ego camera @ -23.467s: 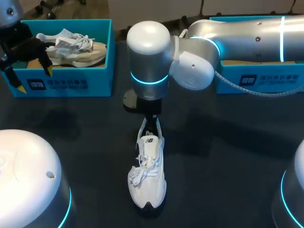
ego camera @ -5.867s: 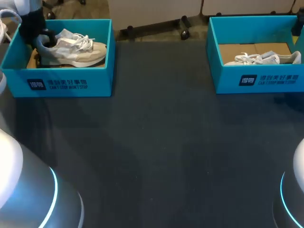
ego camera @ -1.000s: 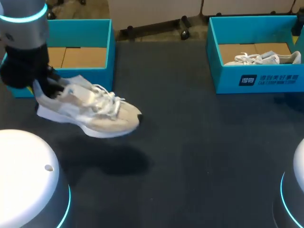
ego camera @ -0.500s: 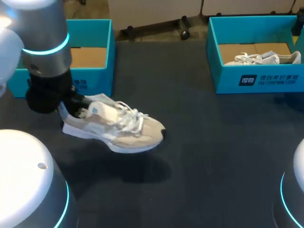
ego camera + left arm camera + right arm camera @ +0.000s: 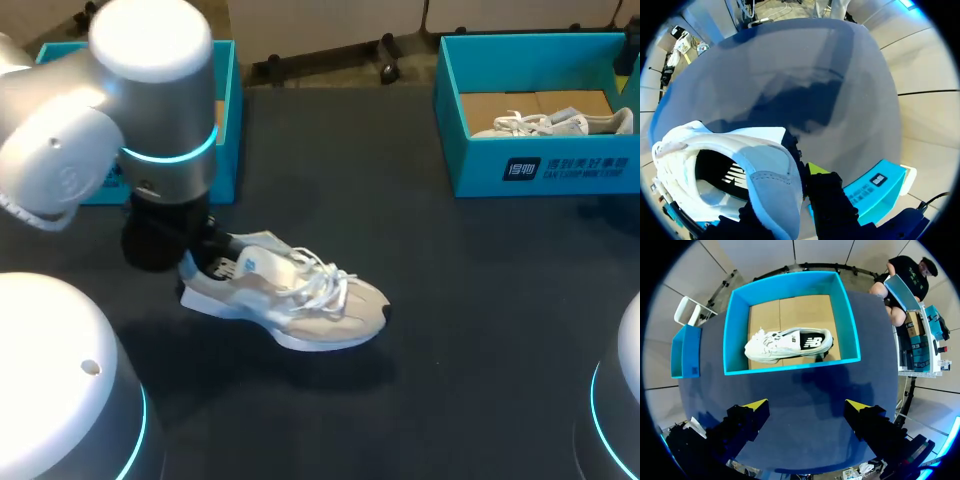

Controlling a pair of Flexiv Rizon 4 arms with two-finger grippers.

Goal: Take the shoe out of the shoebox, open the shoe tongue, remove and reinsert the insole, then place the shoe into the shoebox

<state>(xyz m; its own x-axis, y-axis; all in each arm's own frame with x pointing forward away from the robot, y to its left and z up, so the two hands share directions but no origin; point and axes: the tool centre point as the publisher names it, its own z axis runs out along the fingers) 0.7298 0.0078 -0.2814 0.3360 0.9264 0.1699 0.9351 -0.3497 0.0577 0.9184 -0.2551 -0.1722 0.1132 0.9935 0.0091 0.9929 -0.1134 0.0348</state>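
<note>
Left tool [image 5: 786, 199] clamped on shoe [image 5: 290, 300], clear of table [image 5: 450, 330] edges; right tool [image 5: 807, 407] agape above shoebox [image 5: 790, 369].

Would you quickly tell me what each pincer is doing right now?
Left pincer: shut on the beige-and-white laced sneaker, at its heel.
Right pincer: open, holding nothing.

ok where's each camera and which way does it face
Head: fixed above and behind, looking down on the table; left arm shows.
Left wrist: on that arm, looking along the left claw, shut on the beige shoe.
Right wrist: above the right shoebox, looking down; open right claw shows.
Shared: head and right wrist both see the white shoe.
</note>
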